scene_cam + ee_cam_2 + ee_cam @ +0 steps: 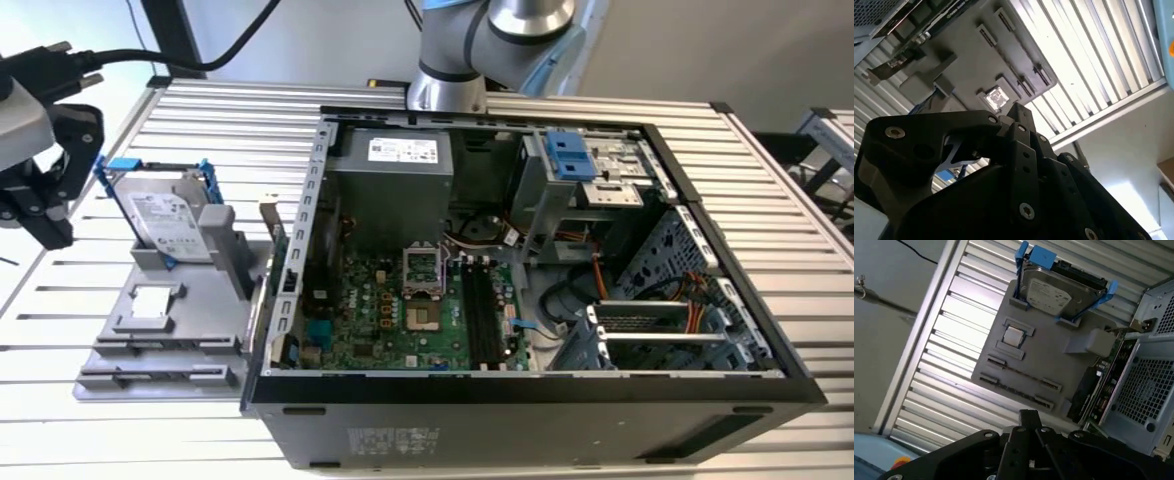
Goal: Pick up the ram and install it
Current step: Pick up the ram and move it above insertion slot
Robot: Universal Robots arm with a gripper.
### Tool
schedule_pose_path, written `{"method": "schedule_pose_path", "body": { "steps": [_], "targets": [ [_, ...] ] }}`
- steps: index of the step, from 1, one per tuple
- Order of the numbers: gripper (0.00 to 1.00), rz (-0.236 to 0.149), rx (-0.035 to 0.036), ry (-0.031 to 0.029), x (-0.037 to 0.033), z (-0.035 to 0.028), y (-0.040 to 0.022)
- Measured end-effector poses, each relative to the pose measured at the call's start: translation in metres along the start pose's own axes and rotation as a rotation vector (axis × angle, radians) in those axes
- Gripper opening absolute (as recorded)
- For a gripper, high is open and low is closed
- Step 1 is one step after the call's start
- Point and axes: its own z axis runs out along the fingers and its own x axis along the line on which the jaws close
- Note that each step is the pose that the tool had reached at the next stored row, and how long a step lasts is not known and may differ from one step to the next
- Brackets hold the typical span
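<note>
The fingertips (1021, 116) are seen pressed together with nothing between them, so the gripper (1029, 416) is judged closed and empty. It hangs over the slatted table (949, 335) at the edge of the grey fixture (1074, 367), apart from everything on it. The ram (1024, 373) is taken to be the thin dark strip standing on edge between 2 clips on that fixture. It is near the small silver chip (1014, 335), with the hard drive (1049, 290) further along and the open computer case (534, 420) beside the fixture. For a sound pick, the pads would have to be spread, squared across the strip's 2 flat faces at mid-length, and lowered straight so that neither the clips nor the chip are struck.
</note>
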Motion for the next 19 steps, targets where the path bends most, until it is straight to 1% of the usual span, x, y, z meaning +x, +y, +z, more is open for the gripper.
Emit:
{"method": "schedule_pose_path", "body": {
  "steps": [19],
  "targets": [
    [0.00, -0.346, -0.0038, 0.0172, 0.0000, 0.0000, 0.0000]
  ]
}}
